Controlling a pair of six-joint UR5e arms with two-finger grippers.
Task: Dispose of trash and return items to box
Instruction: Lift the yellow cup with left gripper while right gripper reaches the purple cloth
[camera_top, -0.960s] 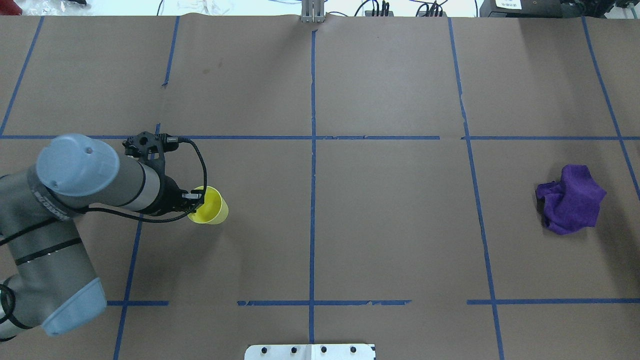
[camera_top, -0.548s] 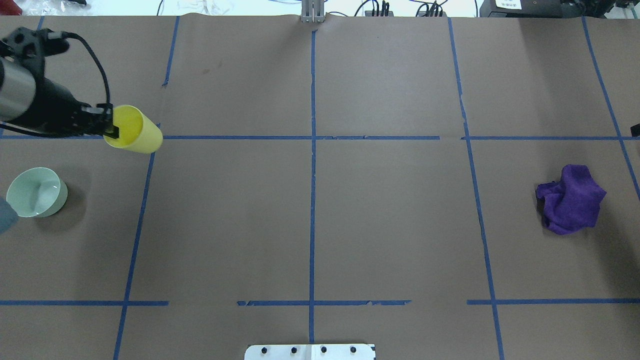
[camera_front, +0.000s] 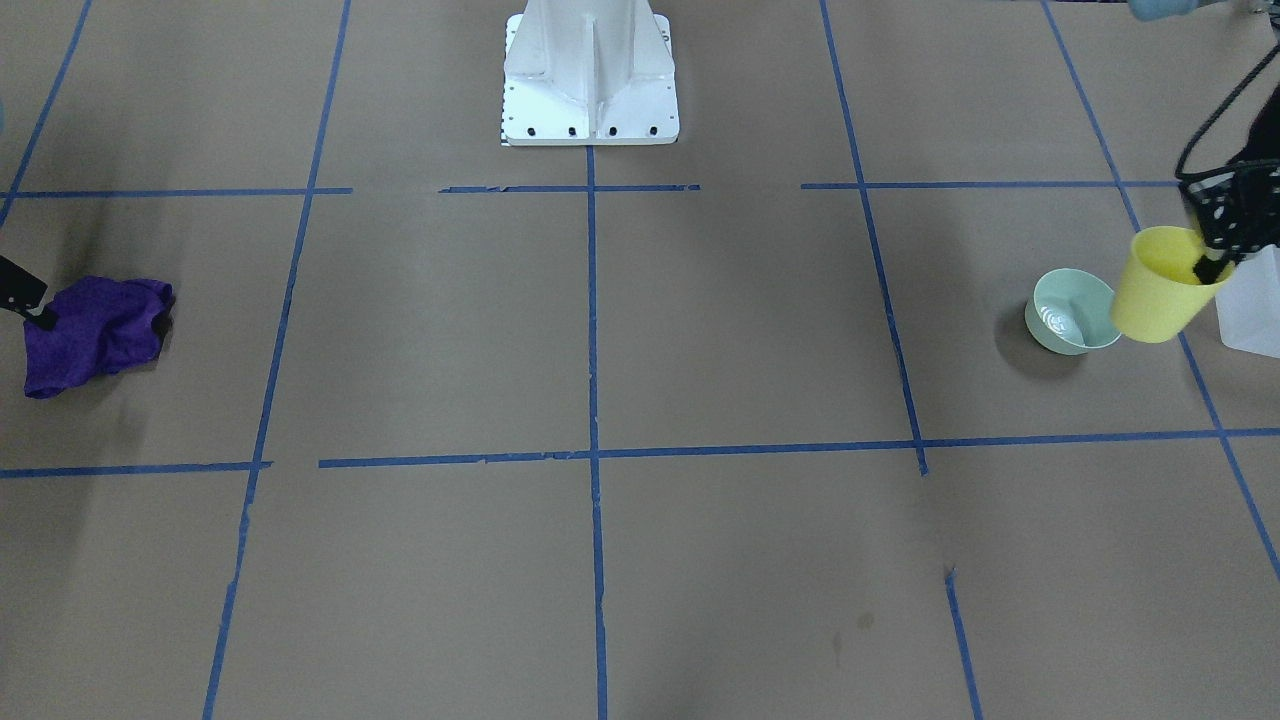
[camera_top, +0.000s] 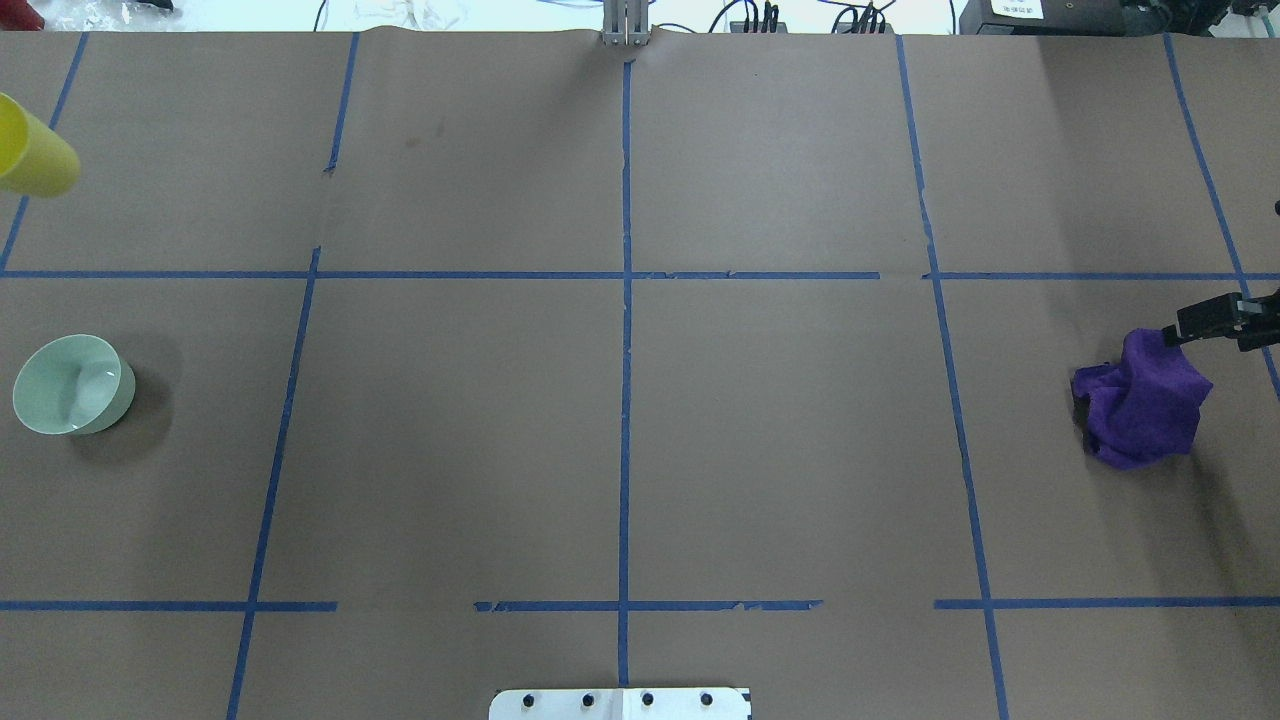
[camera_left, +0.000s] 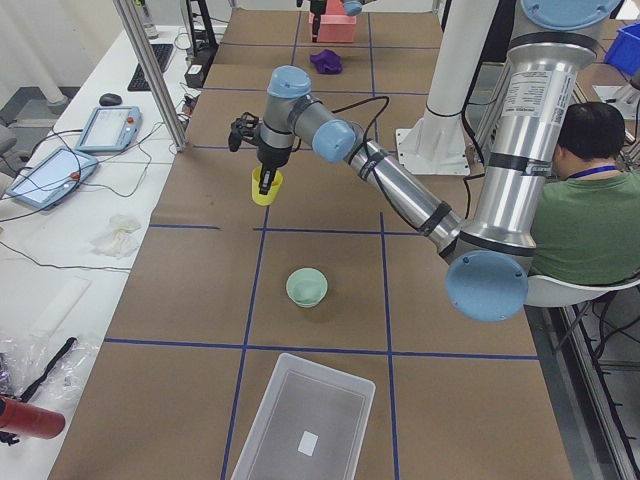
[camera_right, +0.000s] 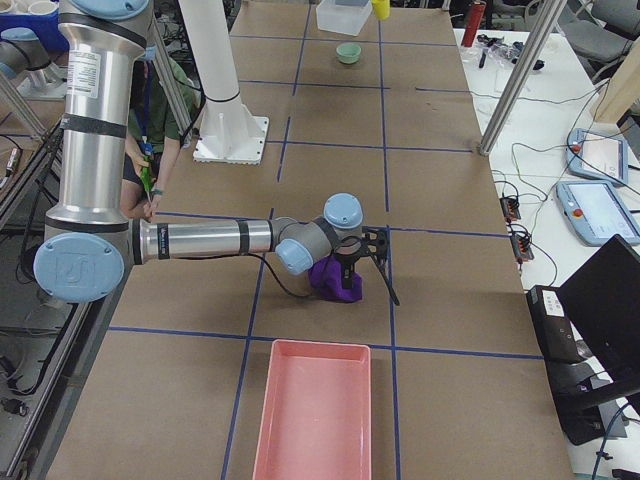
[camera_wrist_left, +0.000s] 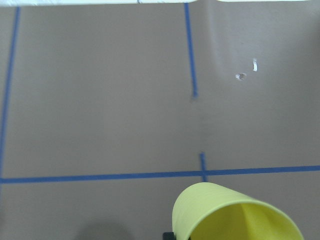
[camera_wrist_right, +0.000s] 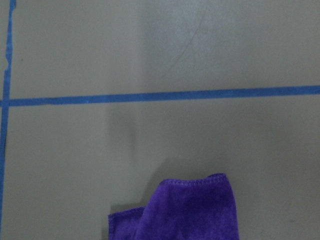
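Left gripper (camera_front: 1208, 268) is closed on the rim of the cup (camera_front: 1160, 285), one finger inside the mouth and one outside. The cup hangs tilted in the air at the left end of the table (camera_top: 620, 450). In the left side view it is farther from the camera than the bowl (camera_left: 306, 287), and the box (camera_left: 310, 420) is nearest. From that view, I judge the cup is not yet over the box.

Right gripper (camera_top: 1215, 320) hovers at the edge of the cloth (camera_top: 1140, 400). Its fingers are spread wide.

The cup looks like thin, smooth plastic, so it is probably very light and fairly stiff. Its wall may flex under a hard squeeze. A rim pinch suits it, though a one-sided hold lets it swing and tilt, so a gentle release low in the box seems wise.

The bowl sits upright and empty on the table, near the box. Whether it is ceramic or plastic cannot be told. It may be heavier and slicker than the cup, and its rim wall is the likely place to grip it.

Count:
- one cup
- one bowl
- one box
- one cloth
- one pink tray (camera_right: 310, 410), at the table's right end
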